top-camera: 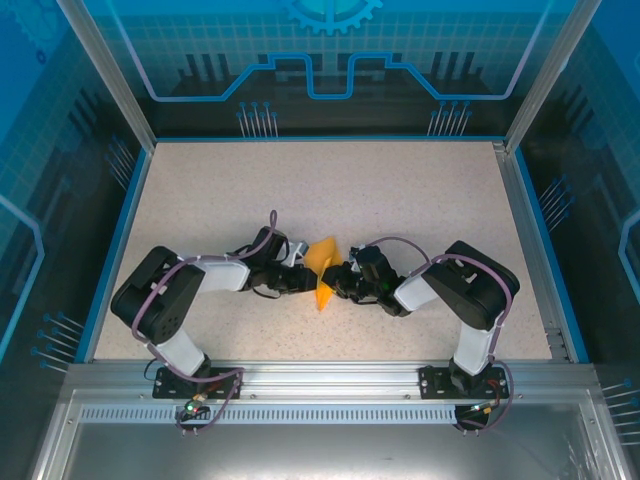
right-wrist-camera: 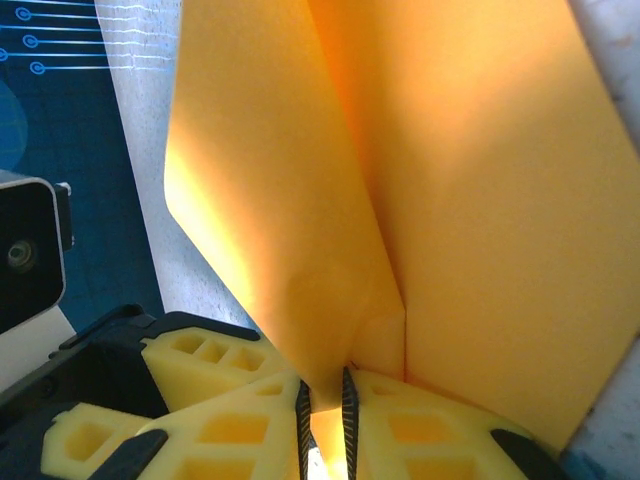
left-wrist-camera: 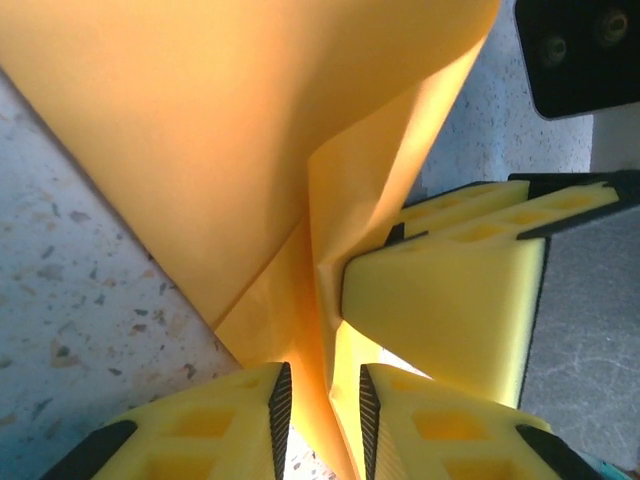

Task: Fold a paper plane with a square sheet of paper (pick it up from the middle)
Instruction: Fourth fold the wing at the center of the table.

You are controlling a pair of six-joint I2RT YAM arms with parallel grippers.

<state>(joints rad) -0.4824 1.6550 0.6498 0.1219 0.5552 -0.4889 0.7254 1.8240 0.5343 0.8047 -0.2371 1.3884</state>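
Mid-fold, the left gripper (left-wrist-camera: 322, 400), part open, straddles and the right gripper (right-wrist-camera: 322, 392) pinches the partly creased sheet of paper (top-camera: 322, 262), apparently held above the middle of the worktop (top-camera: 420, 200); next, the flaps need aligning before pressing.

2 black-and-white arms (top-camera: 165, 295), purple cables (top-camera: 262, 240), yellow honeycomb pincer fingers (left-wrist-camera: 190, 425)

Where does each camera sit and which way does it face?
Top external: above and behind the bases, looking down at the table; both arms show, left claw and right claw meeting at the paper.
Left wrist: on the left arm, facing along its own fingers part open around the paper, the right claw's fingers opposite.
Right wrist: on the right arm, facing along its own fingers, pinching the paper.
Shared: all views show the paper; each wrist view shows the other claw.
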